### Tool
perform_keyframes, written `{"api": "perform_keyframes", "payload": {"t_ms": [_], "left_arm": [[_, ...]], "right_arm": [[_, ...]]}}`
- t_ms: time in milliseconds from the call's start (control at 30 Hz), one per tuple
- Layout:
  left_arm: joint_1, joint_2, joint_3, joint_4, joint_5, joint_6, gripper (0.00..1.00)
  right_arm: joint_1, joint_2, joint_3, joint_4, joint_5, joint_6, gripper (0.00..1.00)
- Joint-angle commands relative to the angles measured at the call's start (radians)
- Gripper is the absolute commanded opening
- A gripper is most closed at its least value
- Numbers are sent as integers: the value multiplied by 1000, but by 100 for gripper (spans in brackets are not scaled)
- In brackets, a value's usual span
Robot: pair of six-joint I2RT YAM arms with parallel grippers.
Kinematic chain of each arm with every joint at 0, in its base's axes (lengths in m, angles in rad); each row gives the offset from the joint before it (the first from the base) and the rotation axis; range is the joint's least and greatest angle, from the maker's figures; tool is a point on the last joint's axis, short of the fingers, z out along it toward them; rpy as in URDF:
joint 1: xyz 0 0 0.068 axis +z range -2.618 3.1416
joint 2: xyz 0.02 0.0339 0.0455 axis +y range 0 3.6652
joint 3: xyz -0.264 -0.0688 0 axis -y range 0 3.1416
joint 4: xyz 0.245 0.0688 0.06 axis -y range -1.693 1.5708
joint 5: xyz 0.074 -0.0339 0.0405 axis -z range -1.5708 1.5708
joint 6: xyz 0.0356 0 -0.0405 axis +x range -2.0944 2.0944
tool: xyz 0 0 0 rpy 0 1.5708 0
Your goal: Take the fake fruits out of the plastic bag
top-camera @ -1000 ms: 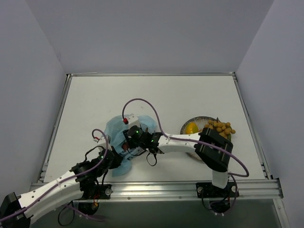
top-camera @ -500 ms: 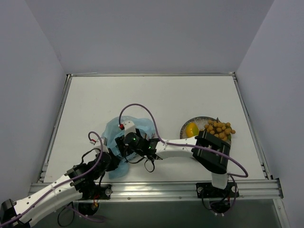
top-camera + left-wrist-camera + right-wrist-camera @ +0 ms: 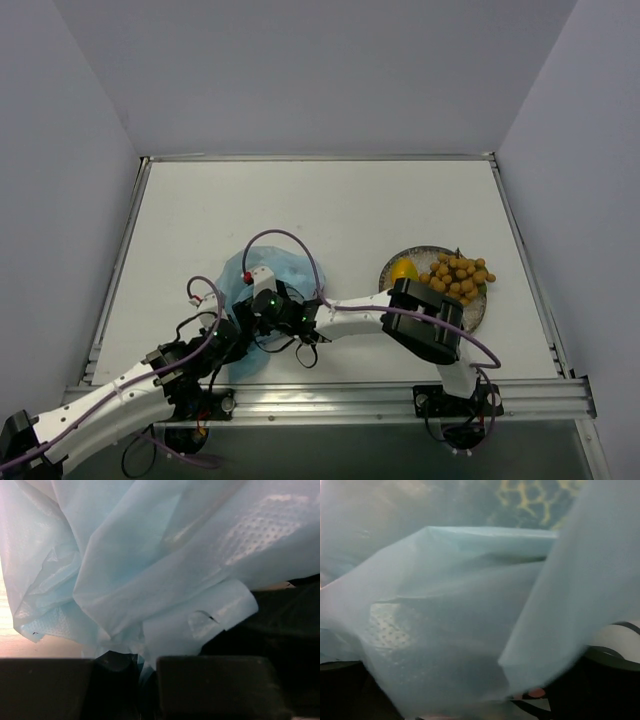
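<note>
The table [image 3: 350, 200] carries the work in its near half. The bag [image 3: 232, 285] lies crumpled at about 7 o'clock, close to the near edge, with both wrists pushed into it. The plate [image 3: 474, 312] sits at 4 o'clock, well apart from the bag. On it are the bunch [image 3: 458, 275] at the 1 o'clock rim and the mango [image 3: 404, 270] at 10 o'clock. The right arm's elbow hangs over the plate's near side.

The melon [image 3: 530, 495] is not out. The right wrist view shows its green skin and yellow netting at 12 o'clock, apparently behind a layer of film, though the blur makes the layering uncertain.

The left gripper [image 3: 145, 662] is pressed together on a thin fold of the bag [image 3: 150, 555], near a small torn flap. The right gripper [image 3: 262, 305] is buried in film [image 3: 445, 605], spread wide.

Risks, by my reading:
- The right gripper may close on loose film along with, or instead of, the melon. The whole bag would then lift.
- The left pinch holds little material, so a hard pull could slip it free or tear it at the flap.
- The bag could be dragged off the near edge.
- A swing of the elbow could knock the bunch off the plate.
</note>
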Motion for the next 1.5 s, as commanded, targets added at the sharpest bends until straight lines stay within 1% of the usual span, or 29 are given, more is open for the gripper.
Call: {"api": "perform_keyframes", "payload": {"t_ms": [0,133,167,233,267,300,467,533,600,667,833,967,1000,1033,1067,1100,1133,1167,1200,1233,1267,1300,1367,1400,1467], "left_arm": [[-2,25,37,-18,-14,-29,2],[-2,11,28,-15,-20,-31,2],[-2,5,24,2,-19,-29,2],[-2,2,19,23,-17,-25,2],[-2,3,16,37,-17,-23,2],[-2,5,17,42,-17,-23,2],[-4,11,21,51,-19,-12,2],[-5,5,21,54,-23,-12,2],[-5,-9,25,62,-34,-2,2],[-4,-23,33,77,-49,11,2],[-4,-17,76,119,-71,55,2],[-4,37,119,174,-82,98,2],[-4,46,122,184,-82,106,3],[-2,57,125,212,-80,116,2],[-2,74,128,226,-78,120,2],[-2,81,128,238,-72,123,2],[-2,89,126,266,-72,130,2],[-2,103,128,281,-72,135,2],[-1,109,129,293,-71,140,2],[-1,120,131,312,-71,150,2],[2,126,134,321,-71,155,2],[4,131,139,327,-66,161,2],[7,143,143,347,-63,176,2],[9,144,146,356,-62,186,3],[10,151,148,362,-62,193,2]], "right_arm": [[18,34,29,-67,-35,21,84],[21,-18,-14,-106,6,25,81],[21,-50,-25,-106,16,33,73],[24,-80,-41,-98,42,33,66],[24,-106,-54,-88,55,32,59],[24,-120,-60,-81,83,33,55],[24,-207,-87,-12,111,9,44],[24,-233,-98,3,97,-5,43],[25,-276,-123,38,70,-16,39],[24,-317,-137,48,46,-17,38],[21,-435,-182,11,25,-16,38],[-4,-638,-242,-47,28,-16,38],[-16,-675,-255,-72,60,-11,38],[-49,-748,-267,-131,80,-2,38],[-71,-787,-293,-164,106,27,38],[-95,-823,-308,-204,175,54,38],[-155,-900,-325,-274,209,83,38],[-184,-940,-363,-311,244,113,38],[-210,-975,-380,-352,332,178,38],[-235,-1038,-396,-455,376,217,38],[-281,-1064,-422,-500,411,254,38],[-301,-1090,-437,-540,436,324,38],[-365,-1157,-483,-607,433,377,38],[-382,-1192,-495,-647,427,427,38],[-416,-1221,-518,-682,416,469,38]]}}
